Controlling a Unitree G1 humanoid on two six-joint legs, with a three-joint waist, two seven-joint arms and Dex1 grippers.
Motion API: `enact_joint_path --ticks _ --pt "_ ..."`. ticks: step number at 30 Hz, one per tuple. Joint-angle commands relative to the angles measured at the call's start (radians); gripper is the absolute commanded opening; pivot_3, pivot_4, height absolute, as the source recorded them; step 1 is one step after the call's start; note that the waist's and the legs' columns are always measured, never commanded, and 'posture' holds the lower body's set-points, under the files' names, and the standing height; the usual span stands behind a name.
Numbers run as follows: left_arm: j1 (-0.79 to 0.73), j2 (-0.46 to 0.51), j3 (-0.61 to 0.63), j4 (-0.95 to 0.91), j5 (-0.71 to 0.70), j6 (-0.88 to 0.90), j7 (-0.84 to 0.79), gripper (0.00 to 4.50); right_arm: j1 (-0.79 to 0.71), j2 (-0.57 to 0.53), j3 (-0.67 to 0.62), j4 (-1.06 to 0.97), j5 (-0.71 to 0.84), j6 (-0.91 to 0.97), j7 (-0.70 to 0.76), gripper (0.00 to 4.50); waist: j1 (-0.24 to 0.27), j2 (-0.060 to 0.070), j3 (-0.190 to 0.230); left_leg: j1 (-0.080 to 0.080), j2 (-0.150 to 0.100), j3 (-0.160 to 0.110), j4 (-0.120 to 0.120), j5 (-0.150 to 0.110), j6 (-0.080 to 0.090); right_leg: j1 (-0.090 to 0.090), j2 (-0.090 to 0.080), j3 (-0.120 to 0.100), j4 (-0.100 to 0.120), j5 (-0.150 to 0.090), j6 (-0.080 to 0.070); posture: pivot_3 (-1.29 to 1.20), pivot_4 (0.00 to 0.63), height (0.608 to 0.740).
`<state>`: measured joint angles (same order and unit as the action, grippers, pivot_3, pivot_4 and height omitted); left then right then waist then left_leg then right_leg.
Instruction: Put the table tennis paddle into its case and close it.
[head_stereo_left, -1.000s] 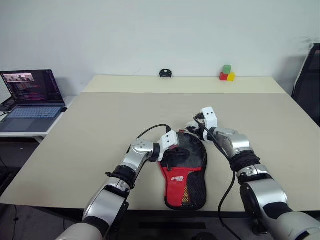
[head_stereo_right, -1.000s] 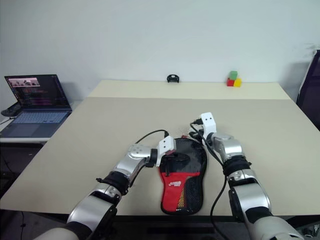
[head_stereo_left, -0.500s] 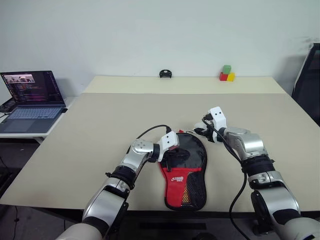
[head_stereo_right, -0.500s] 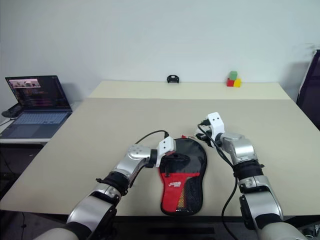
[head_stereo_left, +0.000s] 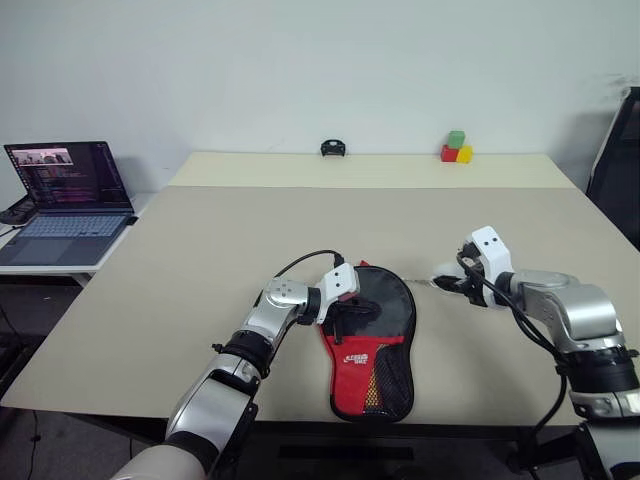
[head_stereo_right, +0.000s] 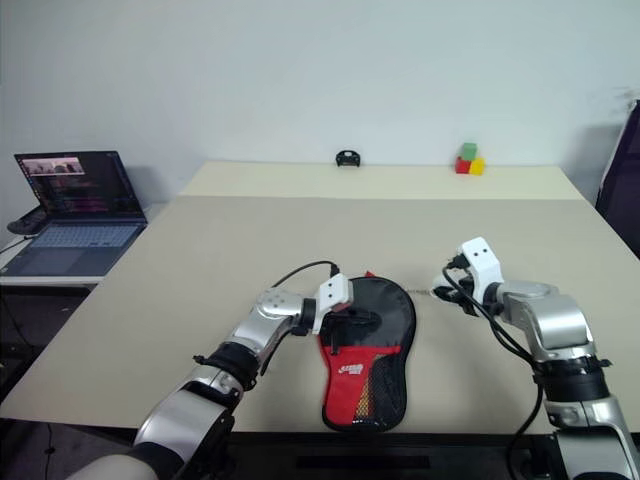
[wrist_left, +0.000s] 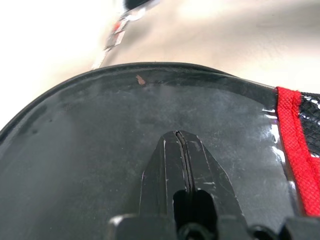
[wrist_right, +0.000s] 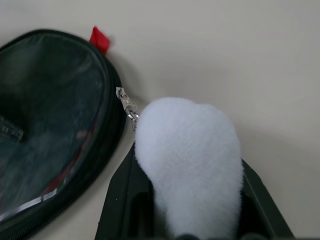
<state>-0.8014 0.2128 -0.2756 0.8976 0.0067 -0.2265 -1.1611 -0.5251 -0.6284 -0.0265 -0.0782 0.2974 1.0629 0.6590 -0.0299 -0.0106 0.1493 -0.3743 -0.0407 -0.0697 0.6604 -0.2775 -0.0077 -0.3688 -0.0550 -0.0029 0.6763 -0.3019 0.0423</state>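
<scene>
**Paddle case on table, left gripper pressing on it, right gripper off to one side**

Case (head_stereo_left: 368, 335): soft black-and-red pouch lying flat near the table's (head_stereo_left: 200, 260) front edge, about midway along it, red narrow end toward that edge, black rounded part pointing toward the far edge. The paddle itself cannot be made out.

Head views: both arms over the table; a laptop (head_stereo_left: 62, 200) on a separate surface past the left edge; a small black object (head_stereo_left: 331, 148) and coloured blocks (head_stereo_left: 455, 148) along the far edge.

Left wrist view: glossy black face of the case with its red trim, seen close.

Right wrist view: the metal zip pull (wrist_right: 127, 107) at the rim of the rounded part and a small red tab (wrist_right: 99, 39) beside it, details too small in the head views.

Left gripper (wrist_left: 178, 150): fingers pressed together, tips resting on the black rounded part near its left side.

Right gripper (head_stereo_left: 447, 283): beside the case's right side, apart from it, above bare table; the fingers are slightly open, closed on a white fuzzy puff. The puff is held, attached to the case's zip.
</scene>
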Motion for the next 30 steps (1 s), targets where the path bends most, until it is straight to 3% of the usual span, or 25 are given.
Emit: enact_joint_path --ticks 1,12,22,30 --pt "0.082 0.025 -0.085 0.139 0.098 0.042 -0.057 0.0 0.045 -0.056 -0.072 -0.152 0.066 0.082 0.023 0.95 0.0 0.001 -0.001 -0.001 0.0 0.0 0.0 0.0 0.0 0.0 0.0 -0.001 -0.001 0.0 0.0 0.0 0.15 0.74" --pt "0.075 0.009 -0.094 0.156 0.106 0.037 -0.084 0.0 0.301 -0.21 -0.241 -0.469 0.287 0.293 0.095 0.95 0.011 0.004 -0.006 -0.006 0.0 -0.006 0.0 -0.001 0.002 0.003 0.0 -0.008 -0.011 0.0 0.0 0.0 0.15 0.74" --pt "0.076 0.006 -0.108 0.16 0.113 0.031 -0.098 0.0 0.58 -0.242 -0.296 -0.706 0.47 0.315 0.138 0.83 0.032 0.003 -0.01 -0.005 0.0 -0.007 -0.001 -0.007 0.007 0.01 0.0 -0.01 -0.021 -0.001 0.002 0.0 0.15 0.74" --pt "0.074 0.0 -0.123 0.162 0.115 0.028 -0.11 0.0 0.68 -0.196 -0.292 -0.8 0.563 0.315 0.093 0.83 0.041 0.002 -0.013 -0.004 0.0 -0.01 -0.001 -0.011 0.009 0.016 0.0 -0.014 -0.031 -0.002 0.003 0.0 0.15 0.74"
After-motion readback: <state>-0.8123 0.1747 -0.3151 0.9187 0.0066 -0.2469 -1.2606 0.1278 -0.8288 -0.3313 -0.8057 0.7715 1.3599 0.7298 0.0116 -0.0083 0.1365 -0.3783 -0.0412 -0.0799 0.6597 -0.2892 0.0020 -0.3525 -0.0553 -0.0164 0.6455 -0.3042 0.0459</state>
